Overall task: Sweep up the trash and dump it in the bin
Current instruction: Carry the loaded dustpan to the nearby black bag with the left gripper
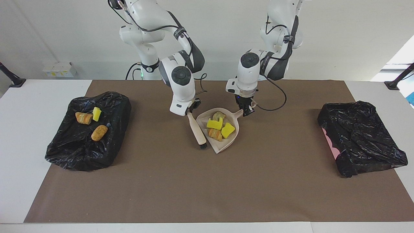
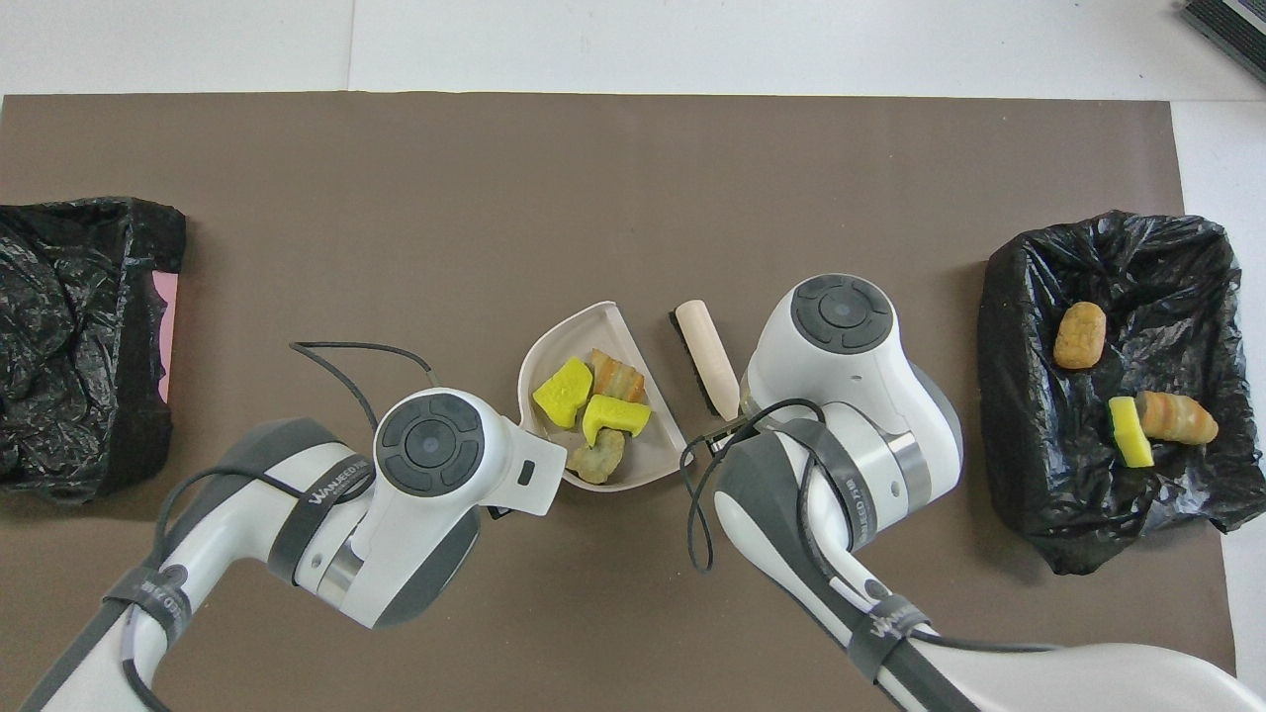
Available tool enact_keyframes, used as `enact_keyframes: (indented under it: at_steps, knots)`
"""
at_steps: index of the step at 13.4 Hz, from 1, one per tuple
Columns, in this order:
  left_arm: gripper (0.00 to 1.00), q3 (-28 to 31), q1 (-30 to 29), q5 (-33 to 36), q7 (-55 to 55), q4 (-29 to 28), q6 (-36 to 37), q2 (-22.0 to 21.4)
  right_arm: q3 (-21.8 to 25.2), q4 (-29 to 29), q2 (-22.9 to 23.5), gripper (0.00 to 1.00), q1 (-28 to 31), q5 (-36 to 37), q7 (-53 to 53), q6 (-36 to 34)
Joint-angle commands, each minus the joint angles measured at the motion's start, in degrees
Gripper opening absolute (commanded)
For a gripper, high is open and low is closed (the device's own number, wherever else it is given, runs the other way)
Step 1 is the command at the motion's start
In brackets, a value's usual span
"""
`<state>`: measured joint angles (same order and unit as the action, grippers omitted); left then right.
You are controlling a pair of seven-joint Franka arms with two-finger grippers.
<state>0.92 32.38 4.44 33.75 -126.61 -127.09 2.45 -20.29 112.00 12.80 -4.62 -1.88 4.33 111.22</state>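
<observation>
Mid-counter [image 1: 207, 200], left jaws [image 1: 247, 111] clamp dustpan [image 1: 231, 141] handle, steadying four trash chunks [image 1: 214, 123]; right jaws [image 1: 190, 111] grip brush [image 1: 197, 129] alongside, sweep apparently done.

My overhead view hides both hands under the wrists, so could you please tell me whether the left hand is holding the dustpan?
Observer: Yes, the left hand is shut on the handle of the dustpan.
Operator: Thank you. Does the right hand have the brush?
Observer: Yes, the right hand is shut on the brush, which slants down beside the dustpan.
Operator: Is any trash lying under the arms?
Observer: None shows on the mat there; four pieces of trash lie in the dustpan.
</observation>
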Motion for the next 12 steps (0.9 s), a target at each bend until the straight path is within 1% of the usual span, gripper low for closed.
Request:
enact_keyframes:
  at_steps: [1, 2, 3, 4, 6, 8, 10, 12]
  knots:
    - [0.0, 0.0, -4.8, 0.0, 8.0, -0.2, 2.1, -4.5, -0.2, -2.4, -1.6, 0.0, 0.5, 0.7, -0.6, -3.8]
    - [0.0, 0.0, -6.8, 0.0, 10.0, -0.1, 5.2, -6.6, -0.2, -2.6, -1.7, 0.0, -0.5, 0.7, 2.5, -3.8]
    - [0.0, 0.0, -10.3, 0.0, 12.2, 0.0, 7.1, -8.2, -0.5, -2.6, -1.7, 0.0, -1.2, 0.8, 7.4, -3.6]
    - [0.0, 0.1, -13.5, 0.0, 16.2, 0.1, 7.6, -10.3, -0.7, -2.6, -1.8, 0.0, -2.2, 0.8, 12.0, -3.5]
    - [0.0, 0.1, -19.8, 0.0, 25.9, 1.4, 9.7, -11.8, -0.8, -2.5, -2.6, 0.0, -5.4, -0.1, 18.8, -3.5]
    - [0.0, 0.1, -28.3, 0.0, 35.2, 5.3, 11.2, -11.4, -1.0, -2.3, -3.0, 0.0, -9.6, -0.6, 25.3, -4.2]
    - [0.0, 0.2, -34.2, 0.0, 43.6, 7.4, 11.2, -11.1, -1.0, -2.0, -3.2, 0.0, -13.7, -3.0, 29.3, -4.1]
    - [0.0, 0.2, -41.0, 0.0, 46.3, 9.2, 10.3, -10.2, -1.0, -1.4, -3.0, 0.0, -18.1, -3.9, 32.5, -3.1]
